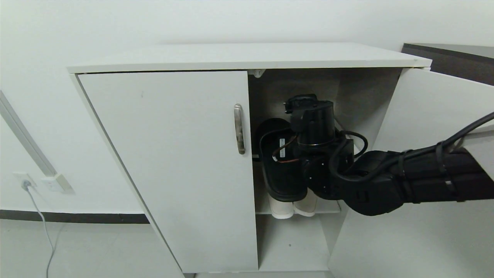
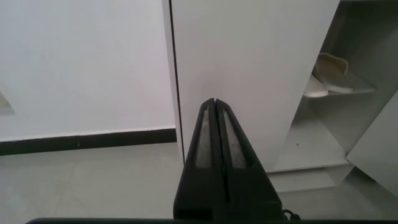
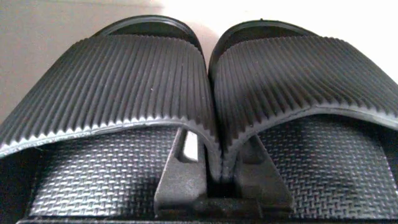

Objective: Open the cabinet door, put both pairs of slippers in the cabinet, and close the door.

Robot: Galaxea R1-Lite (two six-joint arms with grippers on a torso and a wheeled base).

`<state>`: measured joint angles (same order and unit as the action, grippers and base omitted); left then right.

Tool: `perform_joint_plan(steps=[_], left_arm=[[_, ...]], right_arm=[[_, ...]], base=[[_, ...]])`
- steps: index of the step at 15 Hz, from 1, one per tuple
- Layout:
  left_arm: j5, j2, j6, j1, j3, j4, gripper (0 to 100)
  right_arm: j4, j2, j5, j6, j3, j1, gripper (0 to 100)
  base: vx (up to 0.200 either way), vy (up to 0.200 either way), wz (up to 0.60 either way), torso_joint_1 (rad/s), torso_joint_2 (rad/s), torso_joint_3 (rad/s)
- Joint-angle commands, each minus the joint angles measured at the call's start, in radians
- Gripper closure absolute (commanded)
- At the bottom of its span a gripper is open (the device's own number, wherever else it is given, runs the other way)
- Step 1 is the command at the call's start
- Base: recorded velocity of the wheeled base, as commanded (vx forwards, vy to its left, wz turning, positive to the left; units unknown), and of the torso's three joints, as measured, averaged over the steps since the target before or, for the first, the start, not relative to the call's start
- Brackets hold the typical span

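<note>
We grip the black slippers (image 1: 278, 173), judged light and bendy, with the right gripper (image 3: 216, 171) clamped on both inner straps, inside the cabinet (image 1: 247, 58) above the white pair (image 1: 293, 207); the left gripper (image 2: 214, 143) is clenched empty.

The open right half of the white wooden cabinet (image 1: 247, 56) is my only way in. At nine o'clock its closed left door (image 1: 170, 162) walls off the rest, and at three o'clock the swung-out right door (image 1: 424, 116) flanks my arm. On the middle shelf (image 1: 328, 210), a pair of white slippers (image 1: 293, 208) crowds the front edge, at six o'clock under the black ribbed rubber slippers (image 3: 143, 81) pinched in my right fingers (image 3: 180, 180). Below the shelf, the bottom compartment (image 1: 293, 243) offers room.
</note>
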<state>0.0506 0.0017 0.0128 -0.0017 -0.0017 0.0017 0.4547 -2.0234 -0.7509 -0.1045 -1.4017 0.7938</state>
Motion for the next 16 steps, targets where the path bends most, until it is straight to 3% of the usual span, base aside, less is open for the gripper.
perform_joint_plan(steps=[1,7,16], left_arm=[[0.000,0.001,0.000,0.000,0.000,0.000,100],[0.000,0.001,0.001,0.000,0.000,0.000,100],[-0.012,0.001,0.000,0.000,0.000,0.000,100]], right_arm=[[0.009,-0.054,0.011,0.017,-0.043,-0.031,100],[-0.105,-0.149,0.030,0.011,-0.230,-0.110,100],[-0.304,-0.239,0.064,-0.015,-0.530,-0.133,100]], base=[[0.000,0.000,0.00,0.000,0.00,0.000],[0.000,0.000,0.00,0.000,0.00,0.000],[0.000,0.000,0.00,0.000,0.00,0.000]])
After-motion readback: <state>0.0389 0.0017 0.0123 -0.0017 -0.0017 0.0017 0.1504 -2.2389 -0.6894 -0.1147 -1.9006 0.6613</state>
